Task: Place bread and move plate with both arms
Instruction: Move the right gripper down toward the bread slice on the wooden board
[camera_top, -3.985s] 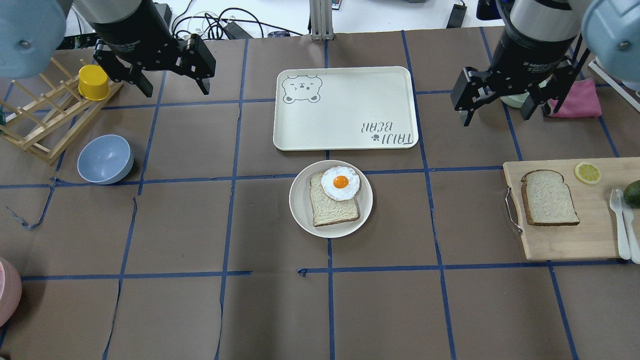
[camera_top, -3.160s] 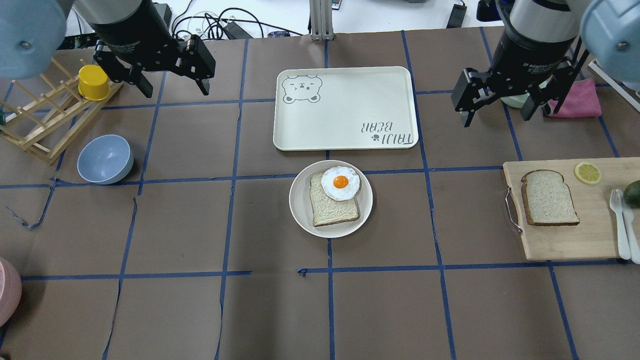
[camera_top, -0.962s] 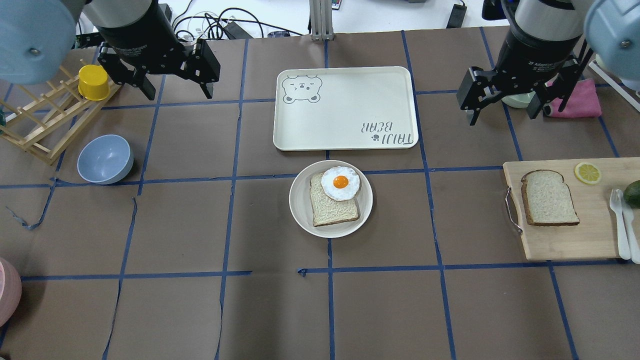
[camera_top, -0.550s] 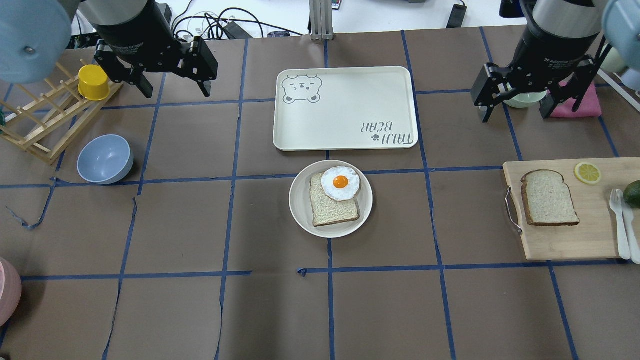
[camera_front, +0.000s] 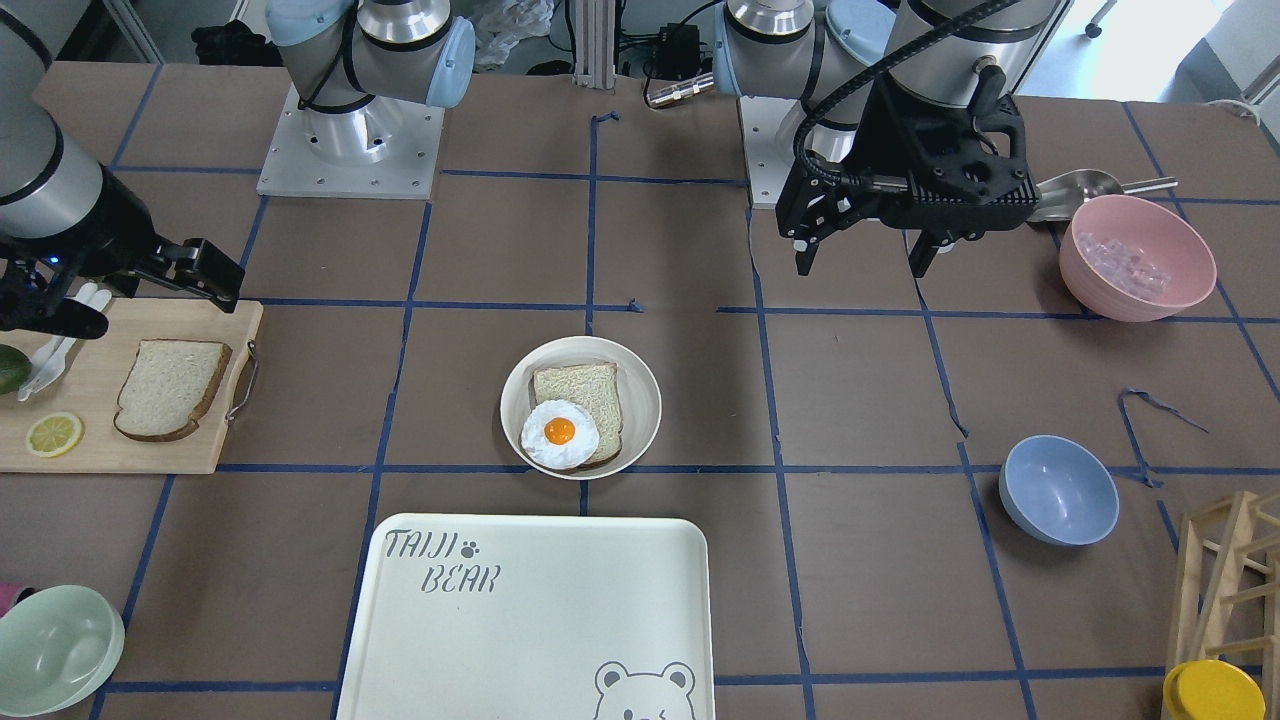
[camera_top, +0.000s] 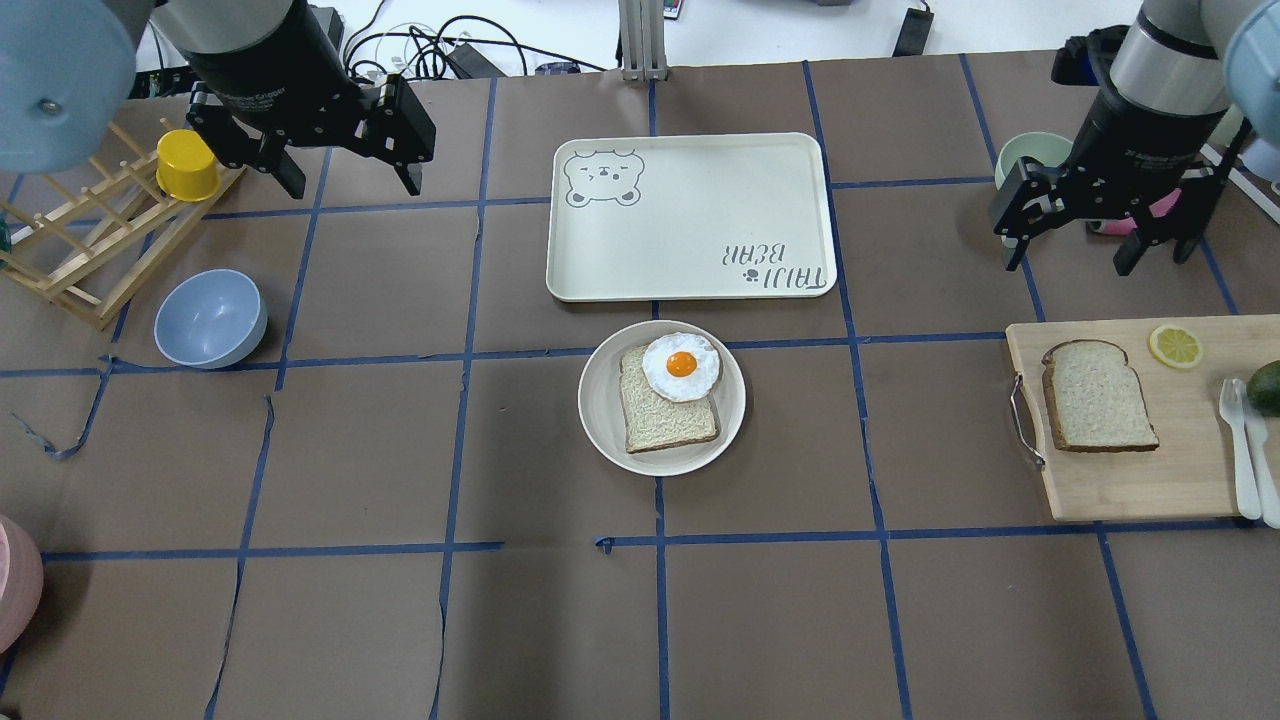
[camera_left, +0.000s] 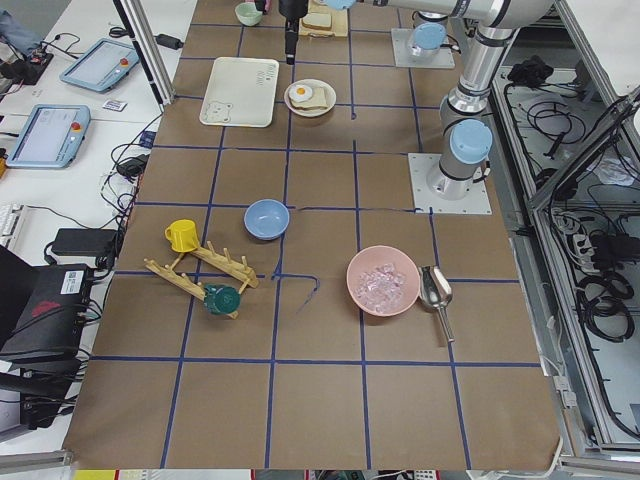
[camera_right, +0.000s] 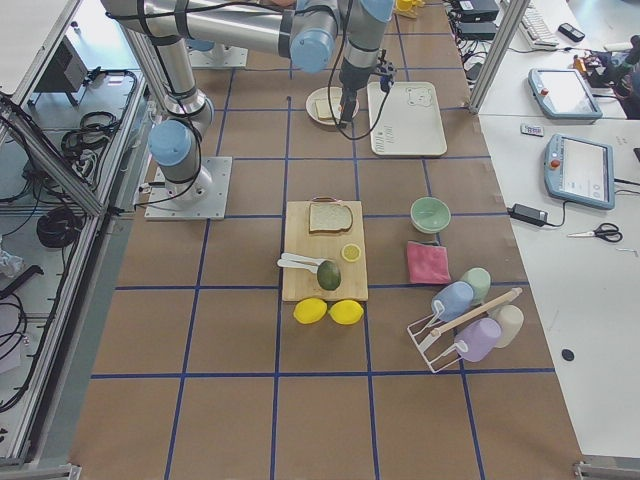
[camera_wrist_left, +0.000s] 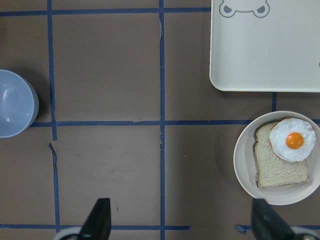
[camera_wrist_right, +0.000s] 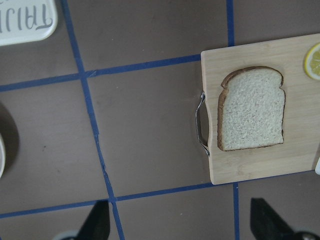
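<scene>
The bread, a dark-crusted slice, lies flat on the wooden cutting board at the right; it also shows in the right wrist view. The round cream plate sits mid-table and holds a smaller slice with a fried egg on it. My right gripper is open and empty, hovering just beyond the board's far edge. My left gripper is open and empty, high over the far left, well away from the plate.
The white bear-print tray lies just beyond the plate. A blue bowl, a wooden rack and a yellow cup stand at the left. A mint bowl is behind the right gripper. A lemon slice and white cutlery share the board.
My right gripper has moved right and nearer the cutting board, uncovering the mint bowl. The left gripper has barely shifted. Bread and plate have not moved.
</scene>
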